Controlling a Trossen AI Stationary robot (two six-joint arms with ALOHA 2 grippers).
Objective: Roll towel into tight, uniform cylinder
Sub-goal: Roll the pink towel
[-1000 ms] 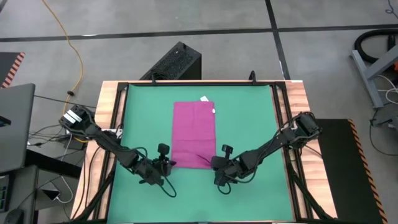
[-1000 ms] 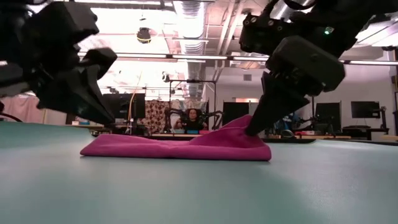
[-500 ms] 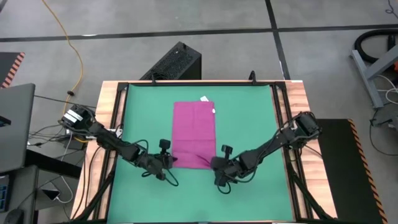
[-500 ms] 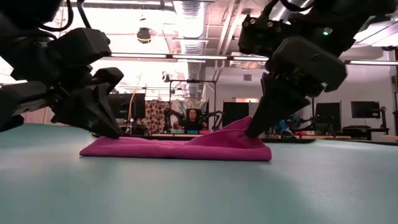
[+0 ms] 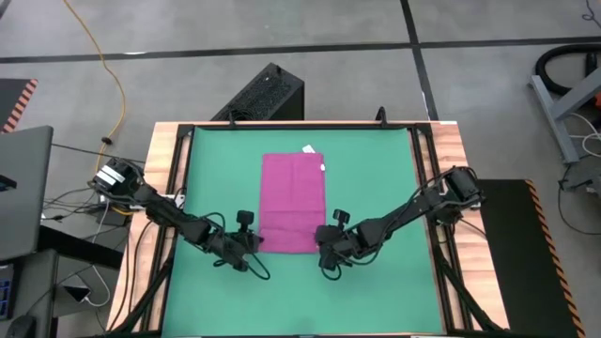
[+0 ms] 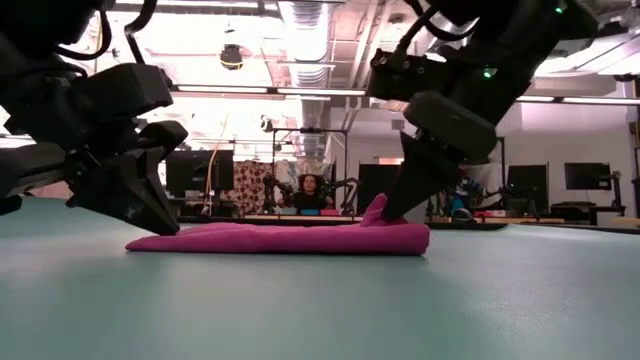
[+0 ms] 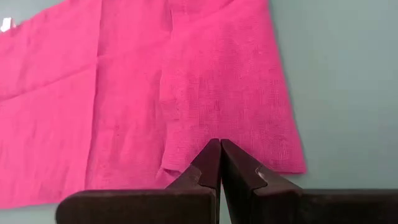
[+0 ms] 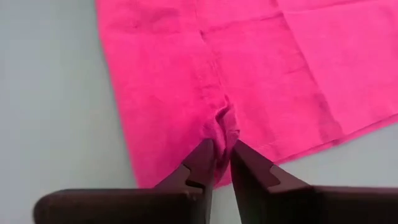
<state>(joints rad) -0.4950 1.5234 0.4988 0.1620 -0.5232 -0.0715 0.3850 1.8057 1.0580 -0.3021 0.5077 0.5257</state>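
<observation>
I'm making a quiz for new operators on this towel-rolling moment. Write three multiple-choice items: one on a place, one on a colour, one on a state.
1. Where do both pincers work?
A. at the towel's near edge
B. at its tagged far edge
C. off the mat

2. What colour is the mat?
A. grey
B. green
C. white

3. How does the towel lie?
A. fully rolled
B. hanging in the air
C. flat, one small pinch raised

Key:
1 A: the left pincer and right pincer flank the edge opposite the white tag.
2 B: the mat is green.
3 C: the towel lies spread, puckered at the right pincer.
</observation>
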